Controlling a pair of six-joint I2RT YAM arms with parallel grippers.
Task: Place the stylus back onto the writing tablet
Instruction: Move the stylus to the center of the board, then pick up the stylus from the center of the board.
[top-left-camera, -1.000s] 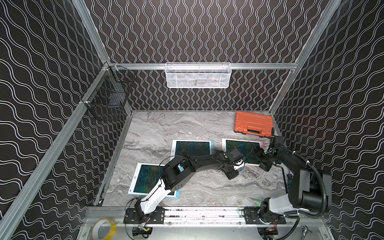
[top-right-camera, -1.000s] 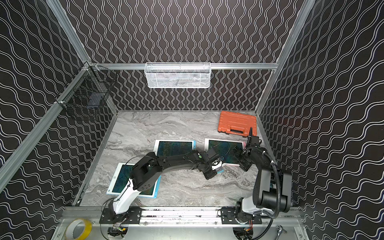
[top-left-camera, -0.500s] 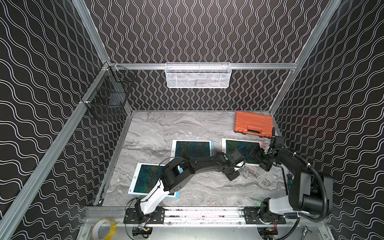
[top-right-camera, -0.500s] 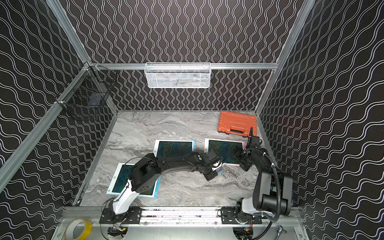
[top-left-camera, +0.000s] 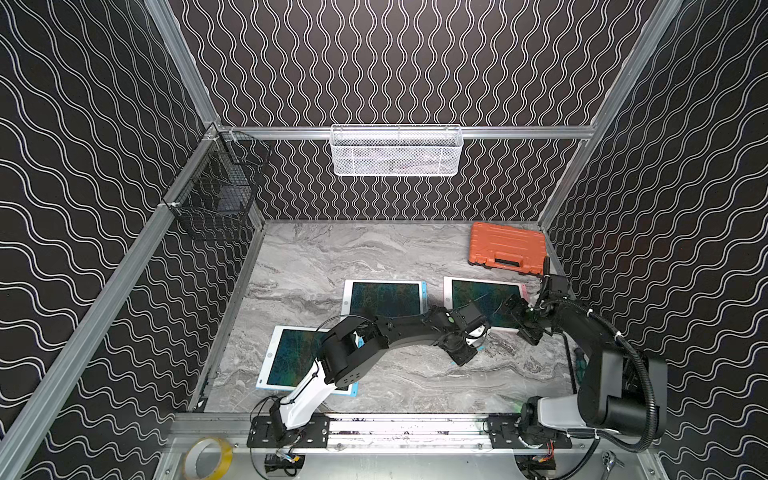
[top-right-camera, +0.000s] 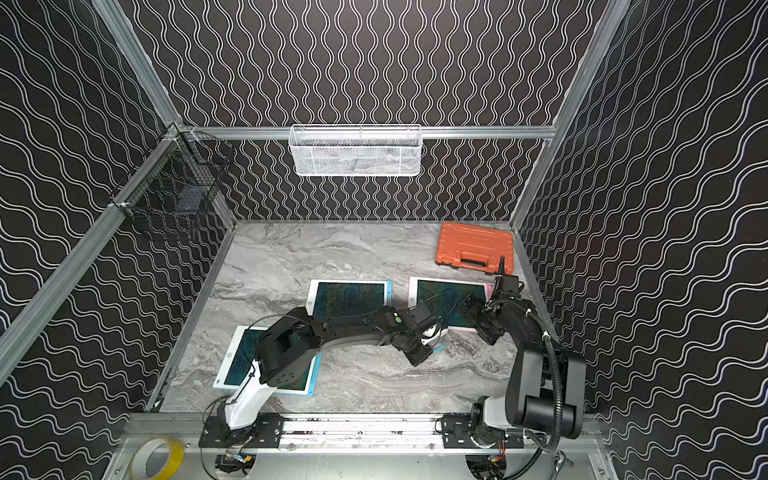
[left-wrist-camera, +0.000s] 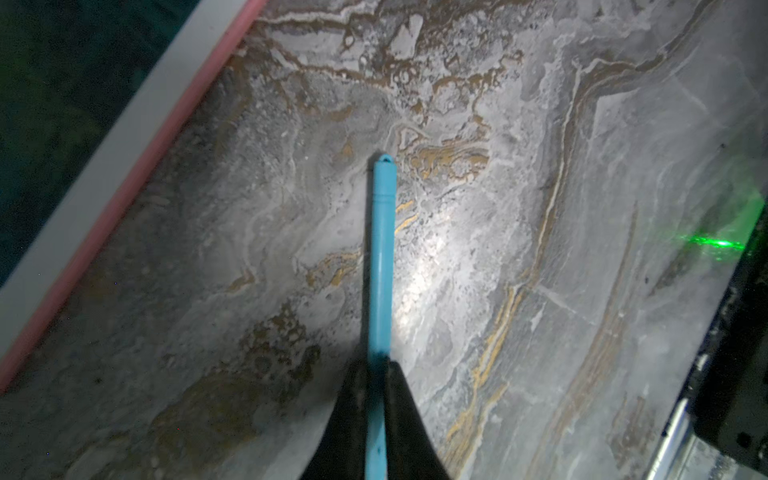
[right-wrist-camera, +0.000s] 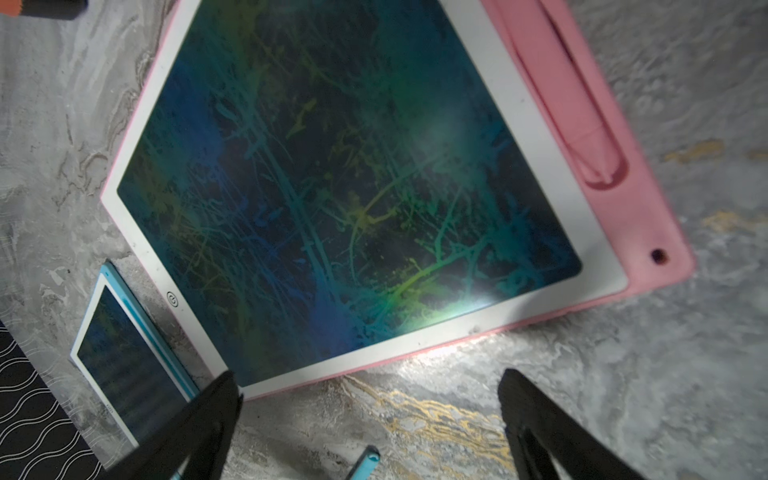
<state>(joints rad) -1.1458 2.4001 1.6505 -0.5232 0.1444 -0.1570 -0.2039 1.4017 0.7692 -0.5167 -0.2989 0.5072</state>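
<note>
A light blue stylus (left-wrist-camera: 382, 249) lies low over the marble table, pointing away from my left gripper (left-wrist-camera: 377, 363), which is shut on its rear part. In both top views this gripper (top-left-camera: 463, 357) (top-right-camera: 419, 357) sits just in front of the pink-edged writing tablet (top-left-camera: 484, 299). My right gripper (right-wrist-camera: 370, 415) hangs open over the bare table at that tablet's front edge (right-wrist-camera: 374, 357), and the stylus end (right-wrist-camera: 368, 461) shows between its fingers without touching them. A blue-edged tablet (top-left-camera: 384, 297) lies mid-table, another (top-left-camera: 291, 353) at the front left.
The pink tablet holds a pink stylus (right-wrist-camera: 573, 104) in its side slot. An orange case (top-left-camera: 506, 248) lies at the back right. A white mesh basket (top-left-camera: 395, 151) hangs on the back wall, a black wire basket (top-left-camera: 212, 195) on the left wall.
My left gripper has shifted slightly toward the front of the table with the stylus between its fingers. The right arm has stayed nearly still.
</note>
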